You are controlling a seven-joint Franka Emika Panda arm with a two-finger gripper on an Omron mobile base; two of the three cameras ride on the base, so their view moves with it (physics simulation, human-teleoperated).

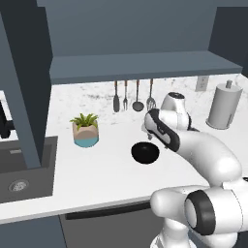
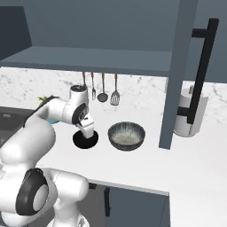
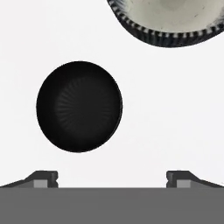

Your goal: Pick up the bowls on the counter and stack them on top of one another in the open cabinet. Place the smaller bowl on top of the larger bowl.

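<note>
The smaller bowl [image 3: 78,106], smooth glossy black, sits upright on the white counter [image 1: 106,179] in front of the hanging utensils. My gripper [image 3: 112,179] hovers just above it, open, with its fingertips [image 3: 43,178] spread wide and nothing between them. In the right base view the gripper [image 2: 88,132] covers part of the black bowl [image 2: 84,141]. The larger bowl [image 2: 127,135], dark grey with a ribbed outside, stands close to the black bowl's right; its rim [image 3: 166,26] crosses the top of the hand view. The open cabinet's shelf [image 2: 88,60] runs overhead, bare.
A tan-and-teal plant pot [image 1: 86,131] stands left of the black bowl [image 1: 145,153]. Utensils [image 1: 133,97] hang on the back wall. A paper towel roll [image 2: 189,113] stands at the right, behind the cabinet door panel [image 2: 177,75]. The dark sink [image 1: 22,169] lies far left.
</note>
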